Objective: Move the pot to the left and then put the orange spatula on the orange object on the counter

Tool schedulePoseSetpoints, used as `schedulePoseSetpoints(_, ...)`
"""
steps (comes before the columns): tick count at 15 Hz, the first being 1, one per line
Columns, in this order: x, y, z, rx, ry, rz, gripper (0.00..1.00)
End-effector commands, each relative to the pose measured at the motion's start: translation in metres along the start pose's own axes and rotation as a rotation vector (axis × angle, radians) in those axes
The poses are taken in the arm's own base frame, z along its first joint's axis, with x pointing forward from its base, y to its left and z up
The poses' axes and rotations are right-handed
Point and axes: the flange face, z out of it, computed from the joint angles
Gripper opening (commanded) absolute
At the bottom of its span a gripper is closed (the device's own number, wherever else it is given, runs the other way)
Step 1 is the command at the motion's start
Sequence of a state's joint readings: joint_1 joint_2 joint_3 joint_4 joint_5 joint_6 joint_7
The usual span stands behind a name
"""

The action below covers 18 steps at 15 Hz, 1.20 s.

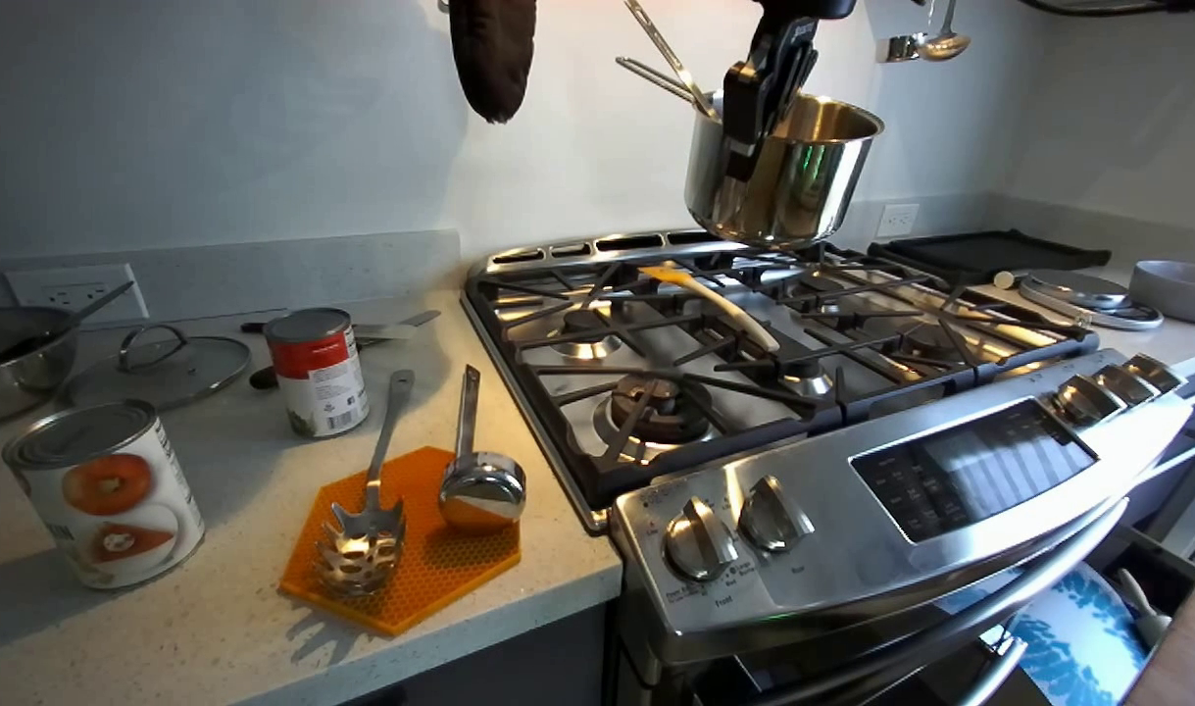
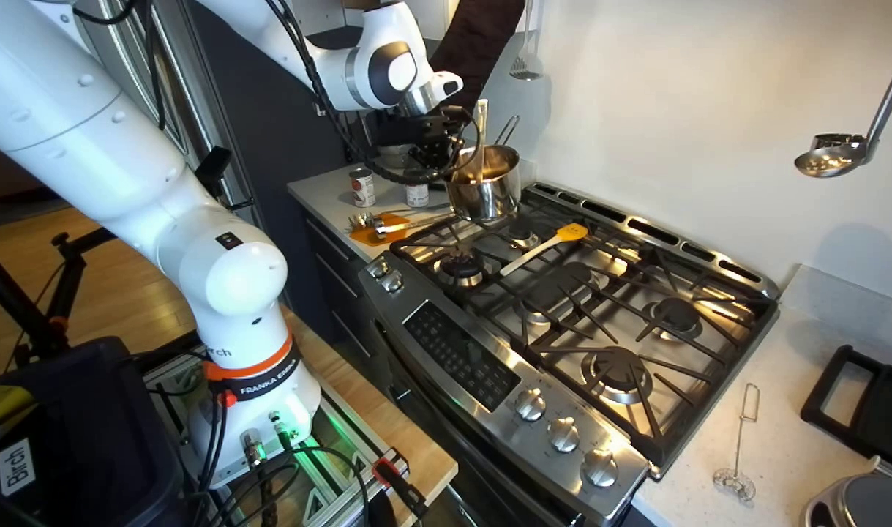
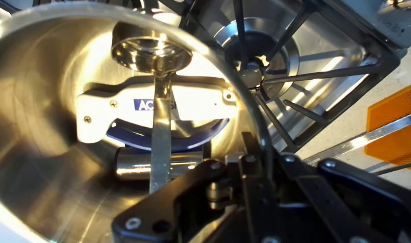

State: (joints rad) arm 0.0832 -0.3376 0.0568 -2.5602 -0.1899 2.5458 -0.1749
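The pot (image 1: 793, 201) is a shiny steel saucepan, also in the other views (image 2: 482, 199) (image 3: 40, 64). It appears held above the back of the stove. My gripper (image 1: 746, 157) is shut on its wall; in the wrist view the fingers (image 3: 262, 152) straddle the rim. A white-and-blue tool (image 3: 148, 98) and a metal scoop (image 3: 161, 131) are inside the pot. The orange spatula (image 1: 720, 302) lies on the stove grates, orange head towards the wall, also in an exterior view (image 2: 541, 250). The orange object (image 1: 425, 479), a flat hexagonal mat, lies on the counter; it also shows in the wrist view (image 3: 394, 109).
A slotted spoon (image 1: 367, 549) and a ladle (image 1: 481, 490) rest on the mat. Two cans (image 1: 107, 500) (image 1: 318, 373), a glass lid (image 1: 166, 368) and a pan (image 1: 19, 358) stand left of the stove (image 1: 577, 412). A dark mitt (image 1: 494, 54) hangs above.
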Motion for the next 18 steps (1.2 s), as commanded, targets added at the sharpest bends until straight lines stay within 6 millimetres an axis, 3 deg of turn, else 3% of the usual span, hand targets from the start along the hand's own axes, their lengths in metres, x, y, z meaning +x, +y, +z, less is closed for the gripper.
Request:
schedulePoseSetpoints(1, 0.004, -0.019, 0.008, 0.032, -0.005, -0.049, 0.01)
schedulePoseSetpoints(6, 0.018, -0.064, 0.044, 0.09, -0.049, -0.148, 0.01)
schedulePoseSetpoints(9, 0.027, -0.08, 0.063, 0.102, -0.065, -0.196, 0.01)
schedulePoseSetpoints(18, 0.044, -0.084, 0.107, 0.141, -0.076, -0.279, 0.01)
